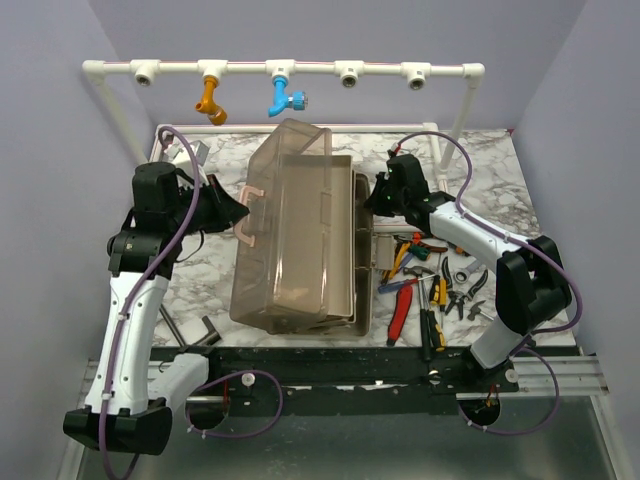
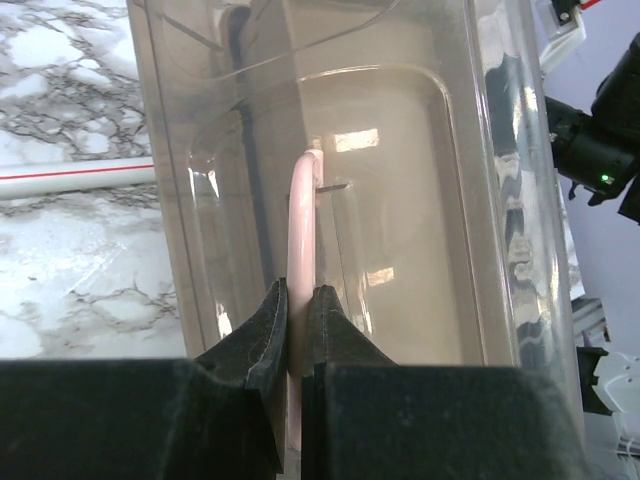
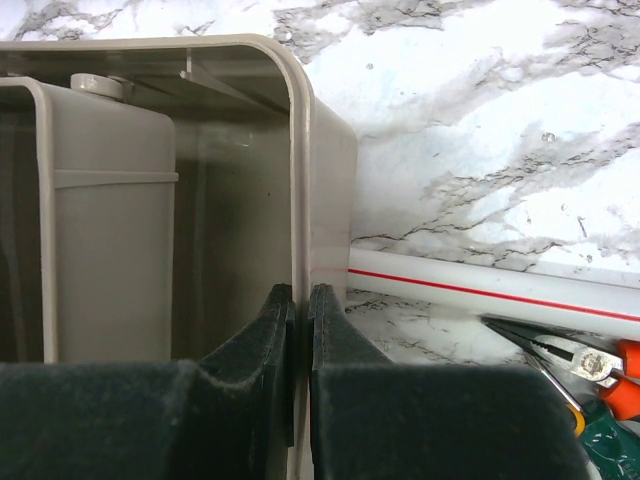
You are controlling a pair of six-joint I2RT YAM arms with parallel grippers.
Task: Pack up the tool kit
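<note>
Seen from above, the left arm [image 1: 128, 310] climbs from its base at 7 o'clock toward 12. Its wrist then turns toward 3 o'clock, and the left gripper [image 1: 236, 212] has its fingers pinched tight on the pink handle [image 2: 303, 210]. The right arm [image 1: 470, 232] folds at 4 o'clock and reaches toward 10 o'clock, with the right gripper [image 1: 373, 200] clamped on the beige base wall [image 3: 300, 150].

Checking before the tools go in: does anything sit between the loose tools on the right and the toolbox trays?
Yes. The smoky lid covers most of the beige base; only a strip beside the tools shows. The left pincer is shut on the lid's pink handle, the right pincer on the base's wall.
</note>
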